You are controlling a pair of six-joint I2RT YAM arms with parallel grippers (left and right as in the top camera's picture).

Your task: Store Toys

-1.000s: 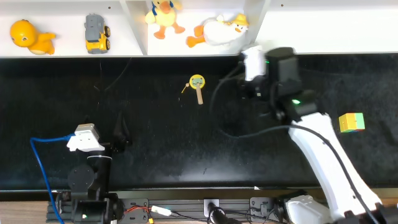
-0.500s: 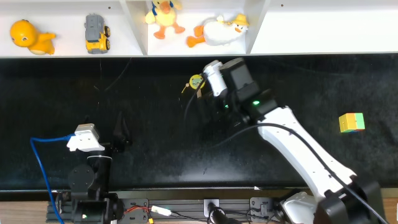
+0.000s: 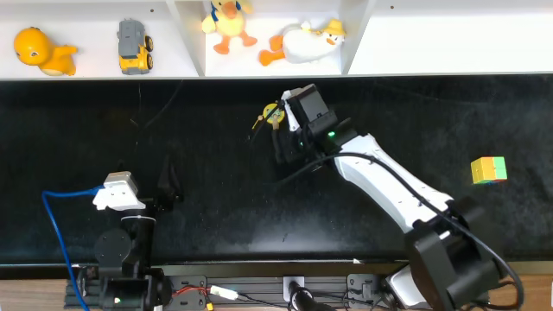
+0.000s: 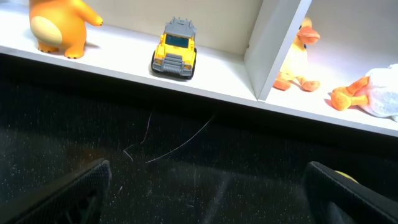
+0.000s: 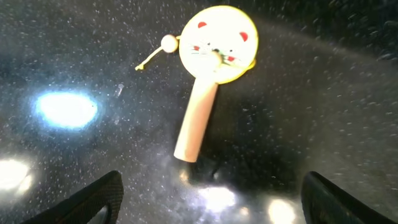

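Top view: shelf point(image 3: 95, 74) holds ducks point(image 3: 229, 22), truck point(image 3: 135, 47); left fingers point(image 4: 81, 186) open; right fingers point(image 5: 99, 196) open above rattle point(image 5: 214, 46).

Black speckled tabletop point(image 3: 216, 199) beside white partitioned shelf point(image 3: 432, 39)

surface: black speckled mat point(image 3: 216, 199) | blue cable point(image 3: 69, 193): looped over the mat's near-left part

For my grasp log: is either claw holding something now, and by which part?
Nothing is held. The right claw is open above the rattle drum, not touching it. The left claw is open too, over the black table.
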